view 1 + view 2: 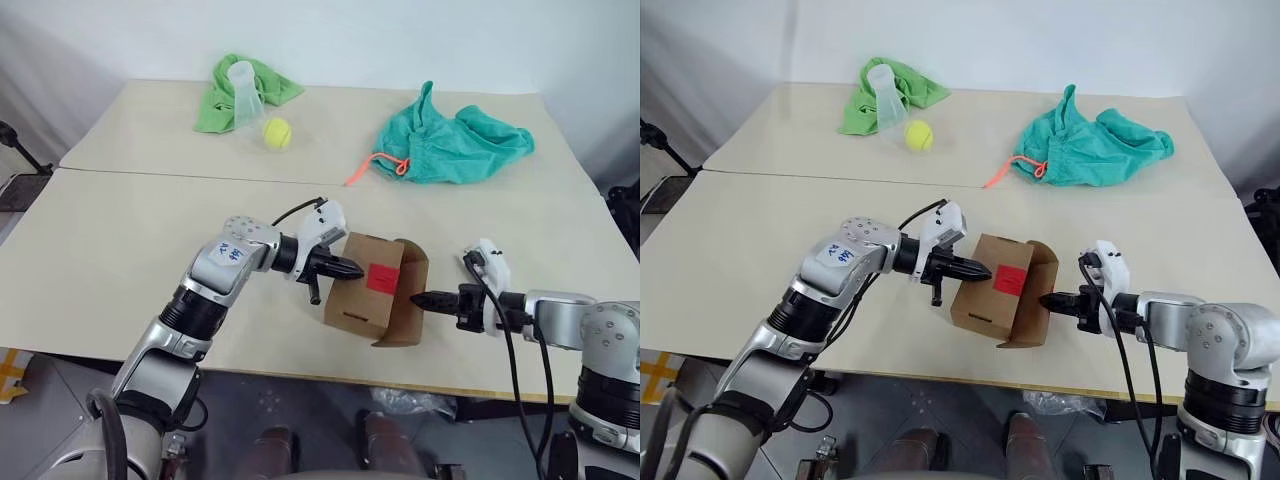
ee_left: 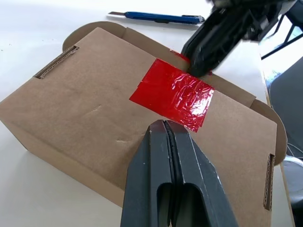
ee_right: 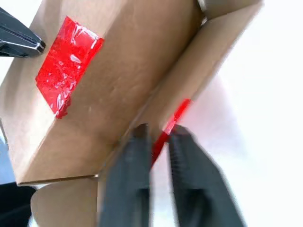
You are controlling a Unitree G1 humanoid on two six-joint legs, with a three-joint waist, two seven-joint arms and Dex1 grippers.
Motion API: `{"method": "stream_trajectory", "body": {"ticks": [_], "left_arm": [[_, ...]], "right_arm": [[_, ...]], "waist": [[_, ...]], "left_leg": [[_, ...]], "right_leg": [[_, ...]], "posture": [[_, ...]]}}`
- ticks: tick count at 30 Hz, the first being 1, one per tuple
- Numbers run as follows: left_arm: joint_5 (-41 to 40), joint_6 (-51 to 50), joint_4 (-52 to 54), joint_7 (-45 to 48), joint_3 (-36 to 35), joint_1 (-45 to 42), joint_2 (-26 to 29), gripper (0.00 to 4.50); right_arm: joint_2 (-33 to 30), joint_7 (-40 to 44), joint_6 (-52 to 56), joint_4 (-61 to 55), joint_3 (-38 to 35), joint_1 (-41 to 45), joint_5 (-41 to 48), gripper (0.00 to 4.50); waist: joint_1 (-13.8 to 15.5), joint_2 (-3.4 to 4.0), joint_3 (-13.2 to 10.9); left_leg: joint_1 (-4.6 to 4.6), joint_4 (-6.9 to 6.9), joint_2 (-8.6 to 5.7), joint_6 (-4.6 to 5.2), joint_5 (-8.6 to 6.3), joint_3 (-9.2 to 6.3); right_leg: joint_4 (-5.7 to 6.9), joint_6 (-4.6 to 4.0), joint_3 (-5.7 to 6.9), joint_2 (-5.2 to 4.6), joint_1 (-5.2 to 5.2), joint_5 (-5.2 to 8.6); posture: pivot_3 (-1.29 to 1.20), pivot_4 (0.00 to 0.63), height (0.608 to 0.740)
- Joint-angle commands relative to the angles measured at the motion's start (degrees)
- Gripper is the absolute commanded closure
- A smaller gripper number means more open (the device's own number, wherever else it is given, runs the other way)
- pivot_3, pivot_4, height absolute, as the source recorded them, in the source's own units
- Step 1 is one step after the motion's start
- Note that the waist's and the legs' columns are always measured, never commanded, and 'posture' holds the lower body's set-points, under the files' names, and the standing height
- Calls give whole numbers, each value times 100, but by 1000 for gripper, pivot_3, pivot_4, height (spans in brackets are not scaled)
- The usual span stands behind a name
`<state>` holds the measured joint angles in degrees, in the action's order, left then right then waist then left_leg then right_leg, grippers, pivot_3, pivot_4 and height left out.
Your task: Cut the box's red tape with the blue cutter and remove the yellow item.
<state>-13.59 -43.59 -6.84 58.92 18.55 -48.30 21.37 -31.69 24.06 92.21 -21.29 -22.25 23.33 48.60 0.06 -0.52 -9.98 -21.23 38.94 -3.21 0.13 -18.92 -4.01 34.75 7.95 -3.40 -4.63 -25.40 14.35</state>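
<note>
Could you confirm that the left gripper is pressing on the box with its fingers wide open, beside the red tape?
Not quite: the left gripper presses on the box beside the red tape with its fingers shut together, as the left wrist view shows.

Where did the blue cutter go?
In the left wrist view, the blue cutter lies flat on the table, just past the far side of the box, apart from it.
</note>
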Motion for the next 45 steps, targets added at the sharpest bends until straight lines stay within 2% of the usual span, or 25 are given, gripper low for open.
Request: {"method": "stream_trajectory", "body": {"ticks": [1,10,14,19,21,29,36,43,45], "left_arm": [[-2,-96,112,-60,27,182,52,4500],[-80,-148,165,-173,-64,272,-34,4500],[-119,-81,93,-247,-171,250,-86,4500],[-174,-31,88,-322,-252,270,-172,4500],[-212,-24,81,-350,-289,272,-212,4500],[-220,189,-153,-553,-451,178,-426,4500],[-205,396,-409,-618,-497,124,-548,4500],[-440,337,-262,-181,-599,219,-310,4500],[-830,61,-4,125,-816,331,-149,4500]], "right_arm": [[-192,-487,29,-426,-334,62,518,4454],[-345,-2189,29,-636,-589,328,2138,4454],[-777,-3036,-18,-597,-629,490,3255,4454],[-2501,-4738,-1762,-532,165,167,5965,4454],[-3052,-4887,-2390,-703,363,90,6392,4454],[-3995,-4732,-3841,-1412,801,-279,6440,4454],[-4572,-4963,-4366,-1519,989,-456,6440,4454],[-4297,-5352,-4775,-1585,1684,252,6440,4454],[-4224,-5455,-4754,-1522,1875,469,6440,4454]], "waist": [[1,0,0],[34,0,0],[52,1,-1],[136,3,-3],[131,0,-4],[137,-6,-7],[151,-7,-8],[140,-7,-8],[127,-7,-8]], "left_leg": [[0,0,0,0,0,0],[-5,-3,-2,1,0,-2],[-8,-4,-2,1,0,-1],[-12,-9,0,2,0,-2],[-16,-14,1,2,0,-2],[-34,-3,1,18,-8,4],[-43,-2,2,21,-10,1],[-46,-5,10,19,-10,3],[-47,-6,13,19,-10,2]], "right_leg": [[0,0,0,-1,0,0],[-11,0,1,-6,0,0],[-16,0,1,-8,-1,0],[-29,0,4,-9,-2,0],[-42,0,7,-10,-2,0],[-68,15,5,-4,-1,-8],[-83,17,6,-7,-2,-9],[-88,16,6,-5,-7,-9],[-88,15,6,-5,-7,-8]], "posture": [[0,150,740],[0,150,740],[0,150,740],[0,150,740],[0,150,740],[0,150,740],[0,150,740],[0,150,740],[0,150,740]]}}
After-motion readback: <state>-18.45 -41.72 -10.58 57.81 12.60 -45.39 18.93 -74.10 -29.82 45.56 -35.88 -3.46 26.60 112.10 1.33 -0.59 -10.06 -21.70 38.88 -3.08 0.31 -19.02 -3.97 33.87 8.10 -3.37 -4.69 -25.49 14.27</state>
